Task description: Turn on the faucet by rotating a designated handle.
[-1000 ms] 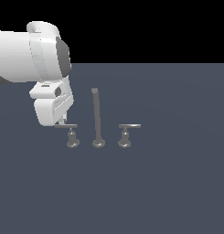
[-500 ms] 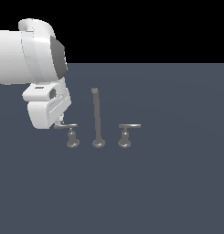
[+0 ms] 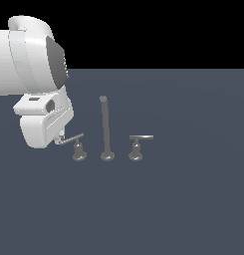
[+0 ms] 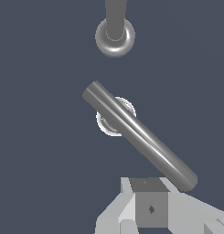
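A: Why is the gripper (image 3: 59,139) at the exterior view's left?
B: To push the handle (image 3: 73,139) bar's tip. Whether its fingers are apart, I cannot tell.
A: And rightwards?
B: The spout (image 3: 105,128), the twin handle (image 3: 140,138), on a bare slate floor (image 3: 193,199); black beyond.

The claw (image 4: 152,208) is in frame (fingertips seen); the arm (image 3: 24,64) leaves frame.
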### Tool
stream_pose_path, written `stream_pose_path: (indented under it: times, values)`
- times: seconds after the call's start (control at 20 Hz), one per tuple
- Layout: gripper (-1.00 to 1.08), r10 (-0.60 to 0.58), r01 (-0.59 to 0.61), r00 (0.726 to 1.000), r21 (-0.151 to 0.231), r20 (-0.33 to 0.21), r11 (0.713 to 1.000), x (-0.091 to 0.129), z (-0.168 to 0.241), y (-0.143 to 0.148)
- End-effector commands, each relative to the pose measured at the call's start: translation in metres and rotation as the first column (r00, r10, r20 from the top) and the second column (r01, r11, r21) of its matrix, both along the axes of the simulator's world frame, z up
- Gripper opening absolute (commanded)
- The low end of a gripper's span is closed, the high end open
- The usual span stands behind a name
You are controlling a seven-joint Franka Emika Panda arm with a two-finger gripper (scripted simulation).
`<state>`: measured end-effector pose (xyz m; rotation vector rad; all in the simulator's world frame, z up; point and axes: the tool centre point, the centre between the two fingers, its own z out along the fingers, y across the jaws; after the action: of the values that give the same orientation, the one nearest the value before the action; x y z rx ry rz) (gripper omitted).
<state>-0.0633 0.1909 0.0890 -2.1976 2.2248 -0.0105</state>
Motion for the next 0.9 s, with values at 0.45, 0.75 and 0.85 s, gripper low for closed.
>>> stream_pose_path:
  times: [0.45, 0.75, 0.85]
  values:
    - [-1.0, 0.005, -0.005, 1.0, -0.004, -0.013, 1.0, -0.027, 0.0, -0.022]
    - [-1.0, 0.04, -0.04, 0.999, 0.002, -0.015, 0.999, -0.039, 0.0, -0.013]
    - [-1.0, 0.031, -0.031, 0.999, 0.0, -0.015, 1.0, -0.036, 0.0, -0.027]
